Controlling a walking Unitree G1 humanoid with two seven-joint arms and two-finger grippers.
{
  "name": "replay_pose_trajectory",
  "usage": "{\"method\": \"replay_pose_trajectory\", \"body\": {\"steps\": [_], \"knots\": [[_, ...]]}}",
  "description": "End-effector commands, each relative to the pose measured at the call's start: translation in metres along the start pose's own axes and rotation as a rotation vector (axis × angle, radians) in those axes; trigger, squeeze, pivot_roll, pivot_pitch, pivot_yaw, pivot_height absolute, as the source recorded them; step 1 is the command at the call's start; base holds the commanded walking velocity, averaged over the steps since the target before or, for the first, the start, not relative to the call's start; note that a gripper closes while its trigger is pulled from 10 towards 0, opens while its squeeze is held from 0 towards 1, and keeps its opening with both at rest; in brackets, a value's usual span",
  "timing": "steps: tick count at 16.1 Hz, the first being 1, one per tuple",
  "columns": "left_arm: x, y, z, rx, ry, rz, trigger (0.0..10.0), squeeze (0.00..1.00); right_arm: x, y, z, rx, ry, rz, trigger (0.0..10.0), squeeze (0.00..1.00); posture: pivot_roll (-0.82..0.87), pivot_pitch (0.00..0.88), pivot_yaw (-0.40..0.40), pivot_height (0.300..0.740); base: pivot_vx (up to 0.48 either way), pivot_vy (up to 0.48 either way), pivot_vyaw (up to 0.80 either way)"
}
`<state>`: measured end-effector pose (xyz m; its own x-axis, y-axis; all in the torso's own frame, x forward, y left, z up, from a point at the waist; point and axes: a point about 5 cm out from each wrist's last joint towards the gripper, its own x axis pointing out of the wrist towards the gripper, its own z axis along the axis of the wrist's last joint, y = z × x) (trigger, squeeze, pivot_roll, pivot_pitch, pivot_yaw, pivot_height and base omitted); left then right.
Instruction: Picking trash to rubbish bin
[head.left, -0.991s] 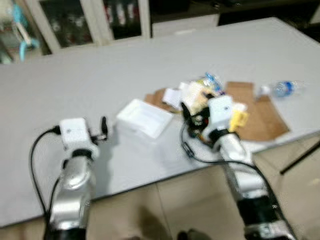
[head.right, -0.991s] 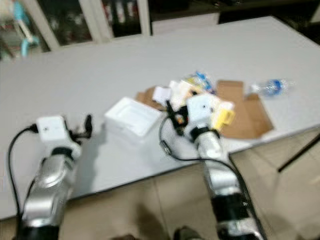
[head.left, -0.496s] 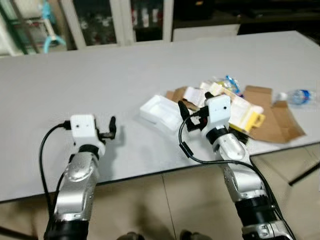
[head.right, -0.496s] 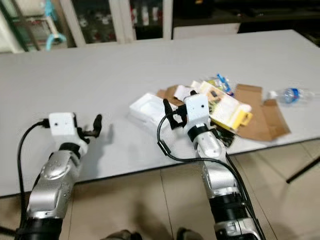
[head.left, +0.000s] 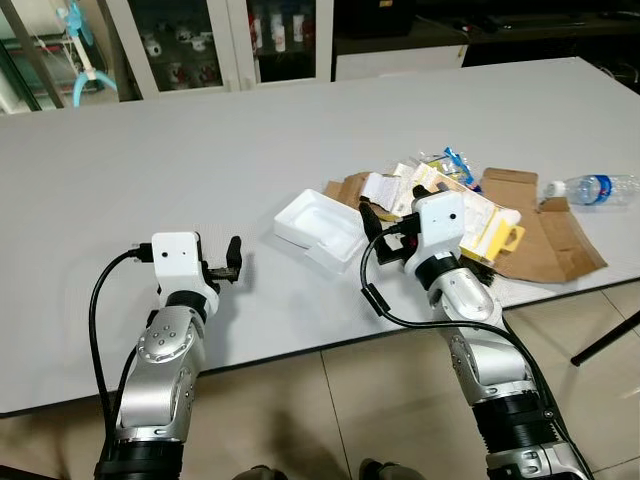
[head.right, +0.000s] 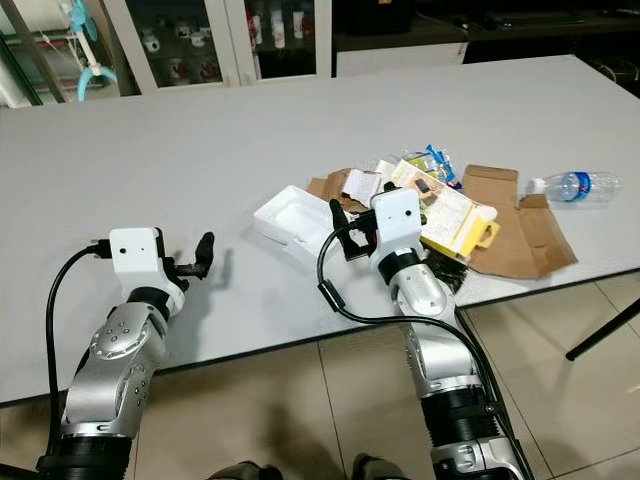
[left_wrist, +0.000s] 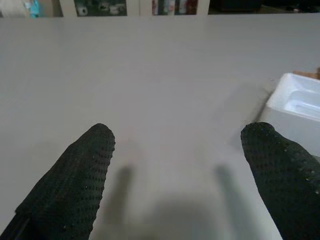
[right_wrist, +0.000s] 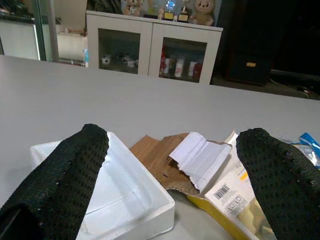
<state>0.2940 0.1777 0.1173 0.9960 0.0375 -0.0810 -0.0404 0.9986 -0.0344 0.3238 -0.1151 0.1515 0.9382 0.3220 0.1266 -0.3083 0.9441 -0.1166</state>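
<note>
Trash (head.left: 455, 205) lies uncollected on desk (head.left: 200, 150), just ahead of right end effector (right_wrist: 170, 165), fingers apart, empty; no item lifted.

White foam tray (head.left: 322, 227), cardboard (head.left: 535, 226), yellow packet (head.left: 478, 219), bottle (head.left: 591, 187), heaped on table

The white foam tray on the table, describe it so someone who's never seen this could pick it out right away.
On the big grey table, find the trash heap near the front edge. The white foam tray lies at that heap's left end, just ahead of the right tool. It is the only plain white, shallow box; its neighbours are brown cardboard and a yellow package.
</note>
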Motion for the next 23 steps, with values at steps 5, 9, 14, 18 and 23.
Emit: {"method": "replay_pose_trajectory", "body": {"steps": [5, 9, 14, 18, 23], "knots": [[-0.003, 0.005, -0.005, -0.013, 0.035, 0.026, 10.0, 0.0, 0.003, -0.005, 0.006, -0.021, 0.006, 0.067, 10.0, 0.0, -0.07, 0.132, 0.03, 0.74, 0.0, 0.0, 0.0], [-0.015, 0.011, -0.006, -0.009, 0.045, 0.059, 10.0, 0.0, 0.011, -0.027, 0.002, -0.05, 0.111, 0.187, 10.0, 0.0, -0.06, 0.168, 0.01, 0.74, 0.0, 0.0, 0.0], [-0.023, 0.009, -0.009, -0.016, 0.056, 0.076, 10.0, 0.0, 0.011, -0.027, -0.017, -0.109, 0.229, 0.373, 10.0, 0.0, -0.05, 0.195, -0.009, 0.74, 0.0, 0.0, 0.0], [-0.03, 0.01, -0.01, -0.016, 0.07, 0.085, 10.0, 0.0, 0.018, -0.029, -0.016, -0.162, 0.227, 0.468, 10.0, 0.0, -0.03, 0.207, -0.014, 0.74, 0.0, 0.0, 0.0], [-0.031, 0.01, -0.008, -0.014, 0.074, 0.086, 10.0, 0.0, 0.027, -0.035, -0.005, -0.217, 0.17, 0.511, 10.0, 0.0, -0.03, 0.208, -0.012, 0.74, 0.0, 0.0, 0.0]]}}
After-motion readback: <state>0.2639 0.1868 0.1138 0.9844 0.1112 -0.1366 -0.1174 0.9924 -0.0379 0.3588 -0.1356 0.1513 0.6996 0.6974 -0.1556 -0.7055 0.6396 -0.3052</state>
